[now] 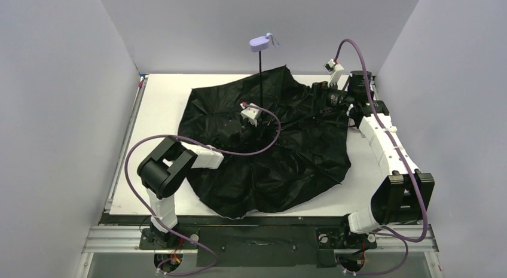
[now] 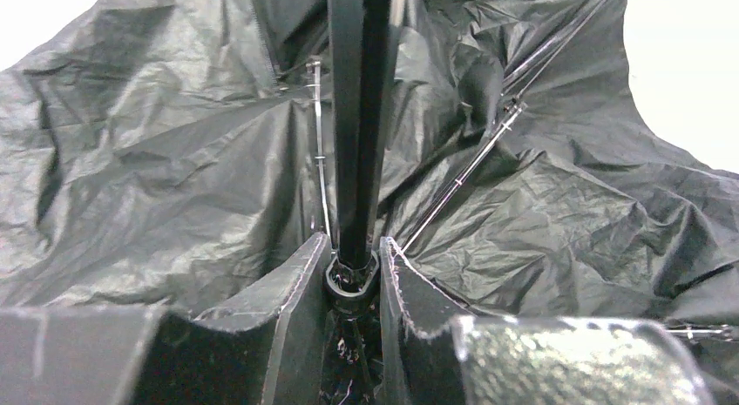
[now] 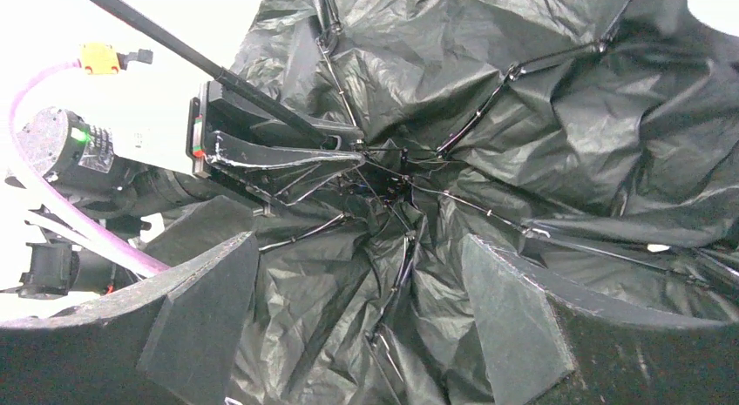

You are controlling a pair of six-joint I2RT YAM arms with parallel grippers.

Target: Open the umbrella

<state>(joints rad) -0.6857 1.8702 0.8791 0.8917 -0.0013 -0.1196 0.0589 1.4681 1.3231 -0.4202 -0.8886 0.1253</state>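
A: Where's the umbrella (image 1: 269, 152) sitting?

B: Mid-worktop (image 1: 161, 104), upside down. Black underside of the canopy faces up and is spread wide, crumpled. Shaft (image 1: 261, 81) stands roughly vertical from the hub, lavender handle (image 1: 260, 43) on top.

A: Left claw (image 2: 355, 279)?

B: Closed around the base of the shaft, right at the collar where the ribs meet. Left wrist view shows both fingers (image 2: 288, 292) tight to either side of it. Touching or very near; I read it as gripping.

A: Right claw (image 3: 362, 318)?

B: Jaws apart, nothing between them but loose fabric below. It's over the far-right part of the canopy, aimed at the hub.

A: How will it handle?

B: Light overall. Fabric is thin, soft and slick, so it won't transmit force; pinching it only bunches it. Ribs (image 3: 488, 118) are thin metal, springy, and would bend easily under a side load. Shaft is the only stiff part, but slim and smooth, so it could slip in the grip.

A: Where to hold?

B: Shaft or the collar at the hub. Not ribs, not cloth.

A: Progress?

B: Canopy is out but slack and wrinkled, so I'd judge it's not locked yet. Can't see a catch.
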